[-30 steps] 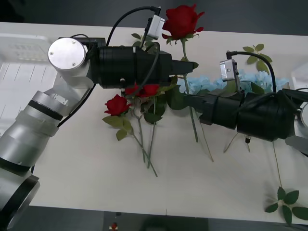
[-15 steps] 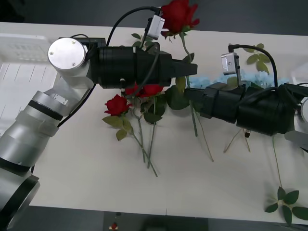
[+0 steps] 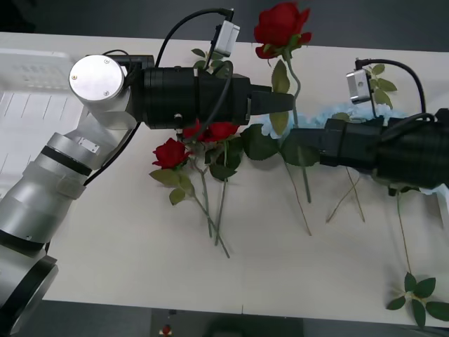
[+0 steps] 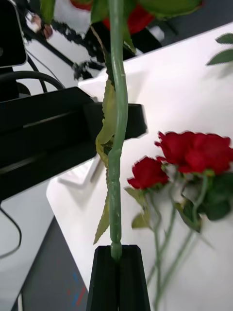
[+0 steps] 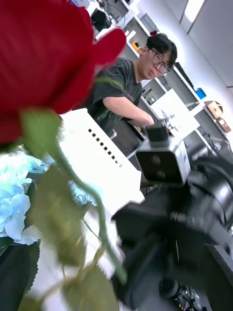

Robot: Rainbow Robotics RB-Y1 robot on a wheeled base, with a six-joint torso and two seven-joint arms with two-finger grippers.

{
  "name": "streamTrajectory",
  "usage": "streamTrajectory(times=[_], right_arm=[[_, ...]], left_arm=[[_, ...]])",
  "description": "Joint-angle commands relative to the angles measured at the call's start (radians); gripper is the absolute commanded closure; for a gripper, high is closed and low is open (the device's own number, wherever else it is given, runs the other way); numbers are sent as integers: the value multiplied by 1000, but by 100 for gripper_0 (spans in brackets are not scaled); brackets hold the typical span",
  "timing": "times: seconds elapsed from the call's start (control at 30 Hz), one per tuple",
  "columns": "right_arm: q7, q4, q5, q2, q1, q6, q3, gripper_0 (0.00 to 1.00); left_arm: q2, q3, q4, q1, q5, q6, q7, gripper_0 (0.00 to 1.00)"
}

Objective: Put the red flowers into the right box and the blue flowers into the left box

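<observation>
red rose (image 3: 280,24) stem pinched in right gripper (image 4: 118,257).

You are looking at matt white table (image 3: 126,239) laminate, a translucent ribbed plastic left box (image 3: 28,91), glossy black arm casings (image 3: 189,98) with a brushed metal cap (image 3: 97,76), and cloth-like red flowers (image 3: 280,24) on smooth plastic stems.

I see lab or workshop: white worktable (image 3: 126,239), shelves with boxes (image 5: 213,109) along wall, person at bench behind, cables and equipment (image 4: 73,34) on floor.
</observation>
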Motion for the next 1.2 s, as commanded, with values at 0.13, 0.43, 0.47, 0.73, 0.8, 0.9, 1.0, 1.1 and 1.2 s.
streamTrajectory(times=[0.13,0.43,0.47,0.73,0.8,0.9,1.0,1.1,1.2], right_arm=[[0,262,-59,-112,-12,414,-223,100],[-103,624,47,-117,-14,849,-447,100],[-141,658,85,-126,-14,892,-477,100],[-503,747,366,-241,-23,1144,-615,100],[-613,743,449,-244,-32,1213,-655,100],[-719,737,519,-241,-32,1271,-697,100],[-833,728,576,-241,-31,1293,-723,100],[-888,699,642,-241,-31,1250,-727,100],[-894,648,746,-232,-6,1173,-727,100]], left_arm=[[28,15,-20,-21,57,6,-25,0],[161,27,-20,-21,94,6,-19,0],[187,27,-18,-21,94,6,-16,0],[356,22,-4,-23,38,55,82,0],[400,22,-4,-24,2,78,136,0],[440,24,-4,-30,-51,120,203,0],[472,24,-4,-35,-143,175,278,0],[482,22,-4,-40,-225,230,328,0],[482,22,-4,-43,-285,274,357,0]])
